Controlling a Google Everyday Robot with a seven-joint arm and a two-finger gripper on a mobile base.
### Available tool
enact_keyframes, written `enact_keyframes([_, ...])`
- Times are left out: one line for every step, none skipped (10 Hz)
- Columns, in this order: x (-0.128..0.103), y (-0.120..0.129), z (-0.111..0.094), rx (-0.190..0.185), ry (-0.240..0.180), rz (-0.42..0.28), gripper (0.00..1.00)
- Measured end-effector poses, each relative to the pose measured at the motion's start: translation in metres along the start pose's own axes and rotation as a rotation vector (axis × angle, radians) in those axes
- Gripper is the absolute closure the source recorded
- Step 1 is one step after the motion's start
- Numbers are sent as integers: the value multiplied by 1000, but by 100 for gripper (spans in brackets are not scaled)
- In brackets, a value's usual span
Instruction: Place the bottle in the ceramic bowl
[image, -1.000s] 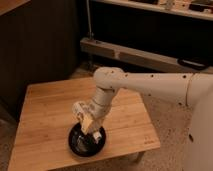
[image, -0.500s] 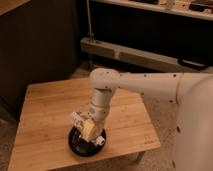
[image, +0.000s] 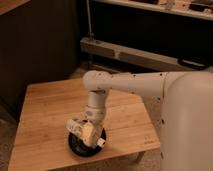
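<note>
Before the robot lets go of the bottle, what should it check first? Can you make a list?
1. Gripper over the ceramic bowl: ok, it hangs right above it.
2. Gripper shut on the bottle: cannot tell, it is shut but no bottle shows in its grip.
3. Bottle low enough to touch the bowl: cannot tell, the gripper hides the gap.
4. Bowl fully on the wooden table: ok, though near the front edge.
5. Bowl free of other things: cannot tell, its middle is covered.
</note>
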Motion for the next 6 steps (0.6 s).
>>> enact_keyframes([0,-1,1,7,11,1,100])
enact_keyframes([0,-1,3,14,21,2,100])
enact_keyframes([1,-3,5,21,33,4,100])
enact_keyframes([0,-3,6,23,41,2,100])
enact_keyframes([-1,-3,8,26,49,1,100])
enact_keyframes([-2,-5,13,29,64,2,100])
